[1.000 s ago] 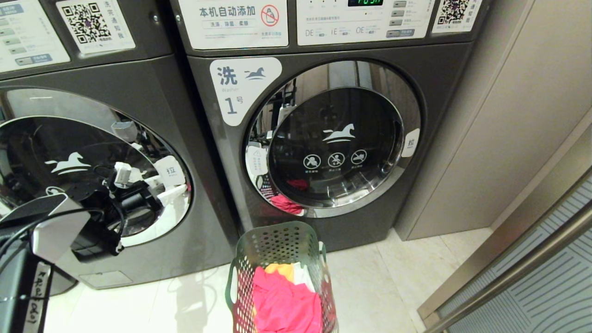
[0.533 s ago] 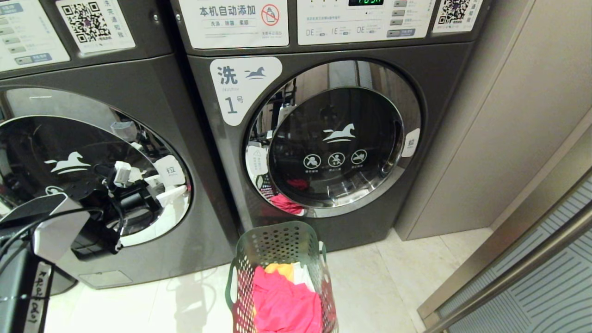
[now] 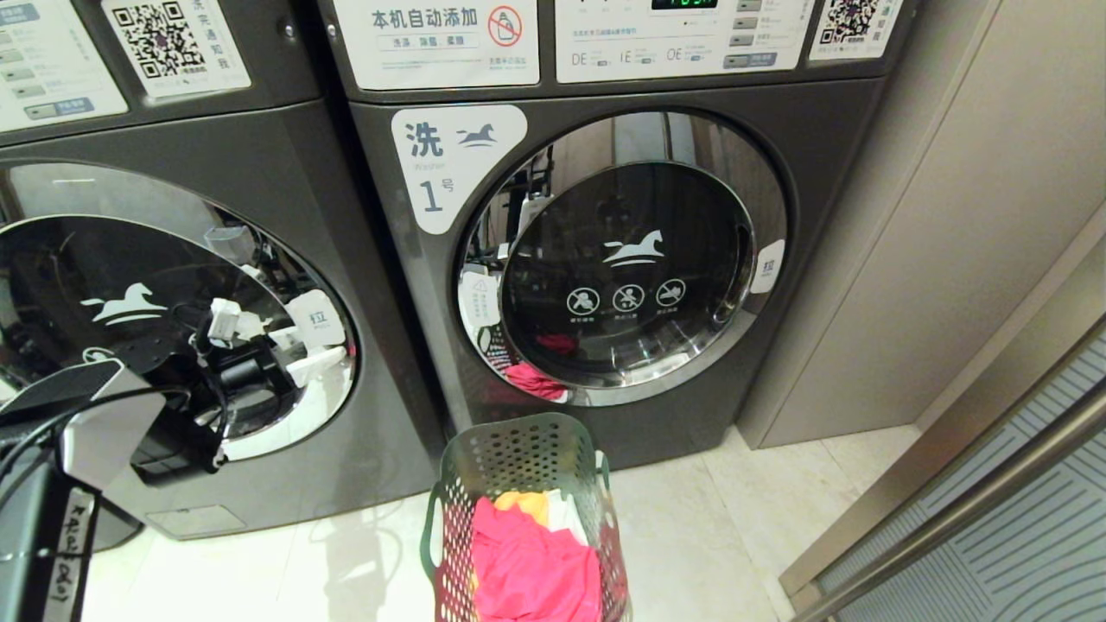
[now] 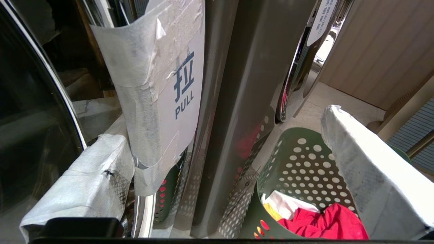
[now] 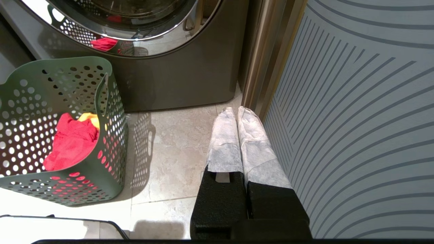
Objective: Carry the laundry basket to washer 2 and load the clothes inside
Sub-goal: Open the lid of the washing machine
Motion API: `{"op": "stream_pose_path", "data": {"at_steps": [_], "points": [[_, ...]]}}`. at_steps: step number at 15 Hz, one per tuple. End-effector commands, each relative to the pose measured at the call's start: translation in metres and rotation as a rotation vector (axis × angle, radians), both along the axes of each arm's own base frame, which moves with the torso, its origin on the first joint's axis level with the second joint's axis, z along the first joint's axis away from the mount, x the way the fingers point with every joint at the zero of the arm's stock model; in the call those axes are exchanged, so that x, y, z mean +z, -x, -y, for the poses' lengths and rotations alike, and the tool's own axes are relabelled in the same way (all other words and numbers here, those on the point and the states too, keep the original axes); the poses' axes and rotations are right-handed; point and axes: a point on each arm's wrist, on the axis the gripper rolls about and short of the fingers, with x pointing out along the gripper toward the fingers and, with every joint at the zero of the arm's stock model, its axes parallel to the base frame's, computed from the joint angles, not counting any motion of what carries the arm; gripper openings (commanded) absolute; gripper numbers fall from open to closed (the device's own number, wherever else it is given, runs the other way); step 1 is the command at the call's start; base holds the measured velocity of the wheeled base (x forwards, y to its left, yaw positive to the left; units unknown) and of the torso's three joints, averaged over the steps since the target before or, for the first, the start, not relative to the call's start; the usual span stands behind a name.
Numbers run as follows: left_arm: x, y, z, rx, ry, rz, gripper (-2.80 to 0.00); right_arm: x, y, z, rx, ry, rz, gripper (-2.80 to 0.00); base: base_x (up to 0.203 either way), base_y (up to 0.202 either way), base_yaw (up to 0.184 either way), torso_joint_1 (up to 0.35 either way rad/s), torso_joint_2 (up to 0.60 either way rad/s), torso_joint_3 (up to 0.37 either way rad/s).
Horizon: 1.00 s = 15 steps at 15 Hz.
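Note:
The green laundry basket (image 3: 518,458) stands on the floor in front of the washer labelled 1 (image 3: 449,164). In it lie the clothes: a pink-red garment (image 3: 531,566), an orange-yellow one (image 3: 523,503) and a white one (image 3: 566,516). The dark grey washer on the left (image 3: 216,147) shows no numeral, so I cannot tell whether it is washer 2; its door is shut. My left gripper (image 3: 268,345) is open at that door's right rim. The taped PULL tab (image 4: 169,91) stands between its wrapped fingers (image 4: 84,179). My right gripper (image 5: 237,113) hangs shut and empty over the floor.
A beige panel wall (image 3: 950,216) stands right of washer 1. A striped glass door with a metal rail (image 3: 994,501) runs along the right, close beside my right gripper. Pale floor tiles (image 3: 743,518) lie between the basket and that door.
My left gripper has crept slightly up and left along the left washer's door rim. The basket, clothes and right arm have not moved.

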Motion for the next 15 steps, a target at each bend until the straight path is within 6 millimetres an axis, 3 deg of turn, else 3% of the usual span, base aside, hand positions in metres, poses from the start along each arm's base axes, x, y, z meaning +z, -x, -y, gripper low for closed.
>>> {"op": "stream_pose_path", "data": {"at_steps": [1,11,15], "points": [[0.007,0.0,0.009,-0.03,-0.008,0.017,0.0,-0.002,-0.001,0.0,0.0,0.0,-0.008,-2.8,0.0,0.0,0.0,0.0,0.0,0.0],[0.008,0.007,0.011,-0.114,-0.038,-0.005,0.0,-0.002,-0.001,0.0,0.0,0.0,-0.008,-2.8,0.0,0.0,0.0,0.0,0.0,0.0],[0.012,0.015,0.002,-0.126,-0.052,-0.009,0.0,-0.002,-0.001,0.0,0.0,0.0,-0.008,-2.8,0.0,0.0,0.0,0.0,0.0,0.0]]}}
